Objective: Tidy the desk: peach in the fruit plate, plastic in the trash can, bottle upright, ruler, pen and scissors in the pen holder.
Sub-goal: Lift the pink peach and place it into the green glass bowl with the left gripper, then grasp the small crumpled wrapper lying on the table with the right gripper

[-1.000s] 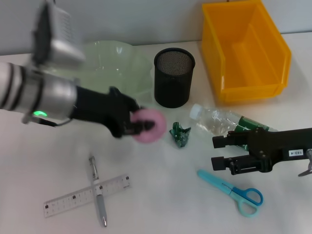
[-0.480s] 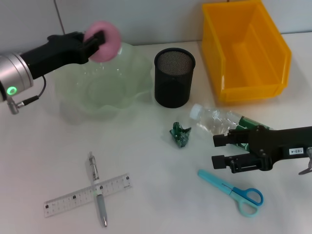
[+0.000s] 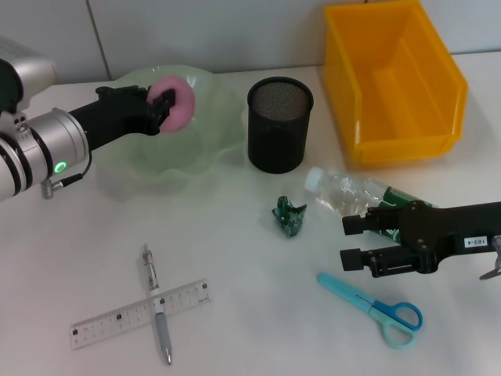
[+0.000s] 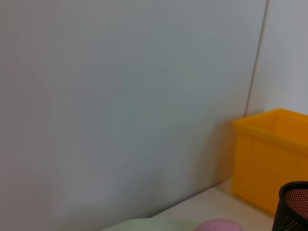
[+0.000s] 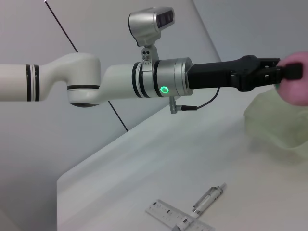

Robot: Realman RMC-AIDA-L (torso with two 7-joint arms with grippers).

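Observation:
My left gripper (image 3: 166,103) is shut on the pink peach (image 3: 175,103) and holds it over the pale green fruit plate (image 3: 203,149) at the back left. The peach also shows in the right wrist view (image 5: 296,77) and in the left wrist view (image 4: 219,225). The clear bottle (image 3: 352,194) lies on its side beside my right gripper (image 3: 345,242), which is open and empty. A green plastic scrap (image 3: 289,216) lies mid-table. Blue scissors (image 3: 376,308) lie front right. A pen (image 3: 156,312) lies across a ruler (image 3: 141,313) at the front left. The black mesh pen holder (image 3: 279,135) stands upright.
A yellow bin (image 3: 395,82) stands at the back right, next to the pen holder. A grey wall (image 3: 219,31) runs along the back of the white table (image 3: 235,266). The pen (image 5: 208,198) and ruler (image 5: 178,220) also show in the right wrist view.
My left gripper carried the peach up from mid-table to above the plate's far rim, then lowered it over the plate. The right arm has not moved.

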